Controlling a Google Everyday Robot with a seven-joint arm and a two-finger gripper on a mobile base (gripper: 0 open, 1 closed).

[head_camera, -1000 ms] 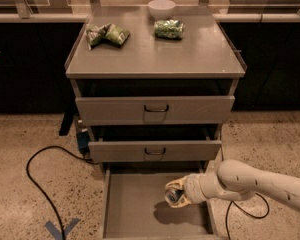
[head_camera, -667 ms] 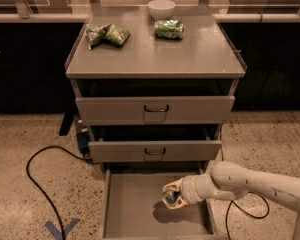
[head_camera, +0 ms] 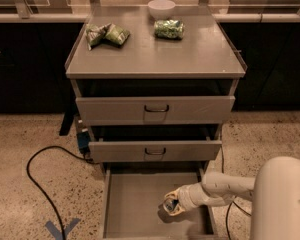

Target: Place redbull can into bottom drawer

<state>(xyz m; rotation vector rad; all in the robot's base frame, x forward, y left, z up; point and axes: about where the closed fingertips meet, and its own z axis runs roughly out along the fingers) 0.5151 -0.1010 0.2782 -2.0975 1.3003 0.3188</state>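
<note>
The bottom drawer [head_camera: 132, 204] is pulled out at the foot of the cabinet, a wide shallow grey tray with a plain floor. My gripper [head_camera: 172, 205] reaches in from the right on a white arm and sits low over the drawer's right half. It is shut on the redbull can [head_camera: 170, 204], of which only a small blue and silver part shows between the fingers. The can is just above the drawer floor, with a shadow under it.
Two grey drawers with dark handles [head_camera: 156, 108] [head_camera: 155, 151] sit above. On the cabinet top [head_camera: 190, 54] lie two green snack bags [head_camera: 106, 34] [head_camera: 169, 29] and a white bowl [head_camera: 161, 7]. A black cable [head_camera: 37, 176] loops on the speckled floor at left, by a blue floor mark [head_camera: 62, 228].
The gripper with the can has moved a little lower and to the left inside the bottom drawer. The view has not shifted.
</note>
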